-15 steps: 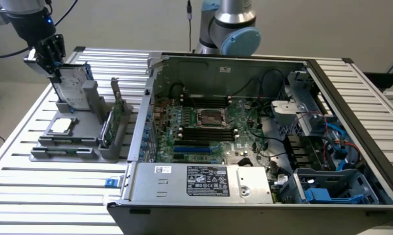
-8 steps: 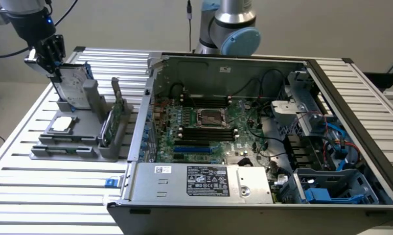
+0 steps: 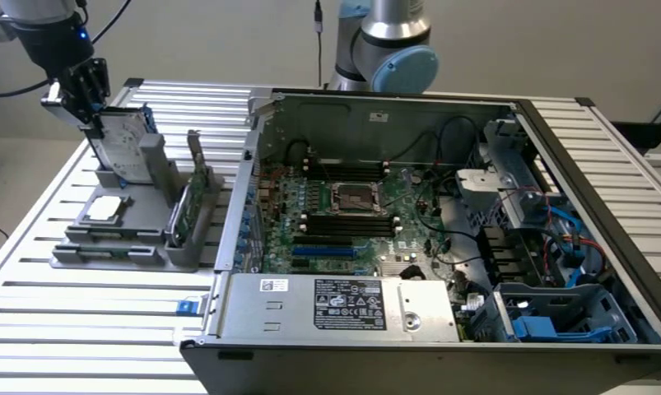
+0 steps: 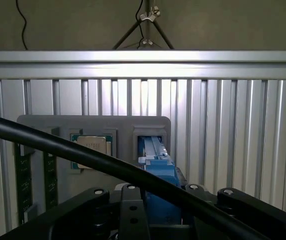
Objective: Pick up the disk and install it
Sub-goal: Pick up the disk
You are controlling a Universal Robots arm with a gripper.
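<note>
Props the disk (image 3: 126,141) upright in the gray holder (image 3: 116,247) near the table's (image 3: 89,317) far corner, exterior view's left, top edge exposed for the gripper (image 3: 89,117) astride it; pinching or loose, cannot tell.

Open computer case (image 3: 374,115) on slatted table (image 3: 77,321), motherboard (image 3: 352,218) inside, grey holder (image 3: 122,251) with processor chip (image 3: 103,208), green card (image 3: 184,212)

Silver disk (image 3: 125,140) framed in blue, in a grey holder (image 3: 122,243); desk (image 3: 77,321) striped with pale silver slats. Black end effector (image 3: 92,115) and black cable (image 4: 83,155). Green circuit board (image 3: 342,214) in a dark grey computer case (image 3: 418,370); blue clips (image 3: 533,325).
</note>
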